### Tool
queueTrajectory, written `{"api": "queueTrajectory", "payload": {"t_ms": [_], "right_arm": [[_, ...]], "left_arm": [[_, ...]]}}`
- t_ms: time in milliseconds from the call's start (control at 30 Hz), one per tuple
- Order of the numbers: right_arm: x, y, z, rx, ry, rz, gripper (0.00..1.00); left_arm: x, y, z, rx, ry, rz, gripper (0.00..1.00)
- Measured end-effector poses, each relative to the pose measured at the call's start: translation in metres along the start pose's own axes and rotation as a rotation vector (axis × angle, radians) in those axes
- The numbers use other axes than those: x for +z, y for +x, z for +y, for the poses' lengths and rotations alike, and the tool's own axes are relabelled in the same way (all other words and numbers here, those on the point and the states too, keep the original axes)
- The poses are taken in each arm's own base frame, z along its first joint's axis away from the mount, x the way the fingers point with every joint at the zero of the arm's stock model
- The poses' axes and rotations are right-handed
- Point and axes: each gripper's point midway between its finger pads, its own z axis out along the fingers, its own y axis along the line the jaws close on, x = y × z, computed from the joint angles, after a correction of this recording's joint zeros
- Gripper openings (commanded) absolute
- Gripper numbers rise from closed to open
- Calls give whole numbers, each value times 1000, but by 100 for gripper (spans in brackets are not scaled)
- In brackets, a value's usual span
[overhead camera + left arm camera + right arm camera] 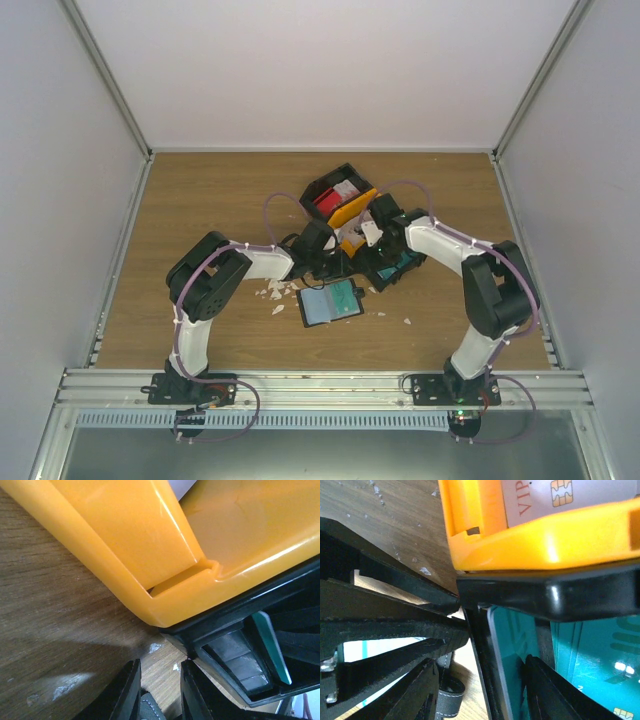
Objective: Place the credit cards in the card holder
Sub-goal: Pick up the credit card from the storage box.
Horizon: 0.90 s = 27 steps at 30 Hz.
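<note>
Both arms crowd the bins mid-counter. The right end effector [485, 690] stands parted around a teal card [507, 650] in the black bin [555, 597], maybe not gripping. The left end effector [161, 692] is narrow, holding nothing visible. The wallet [331, 301] lies open nearby. Next: close, lift, carry it there.

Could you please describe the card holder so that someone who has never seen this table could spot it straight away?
On the wooden table, look just in front of the middle, by the two arms' grippers. The card holder lies open and flat there, in front of the cluster of bins. Unlike those deep black and yellow bins, it is a thin black wallet showing a teal card.
</note>
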Motion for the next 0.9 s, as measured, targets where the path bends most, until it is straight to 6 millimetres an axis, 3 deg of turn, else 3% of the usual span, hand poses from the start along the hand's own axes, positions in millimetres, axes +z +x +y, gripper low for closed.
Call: {"api": "queueTrajectory", "payload": {"t_ms": [400,633,900], "right_arm": [[-6,1,-2,11,34,-17,27],[-6,1,-6,25,54,-19,21],[-14,-1,-13,36,106,-45,2]], "left_arm": [[0,0,0,-5,-7,9,25],[0,0,0,-5,-9,7,25],[0,1,2,-9,-20,12,27]]}}
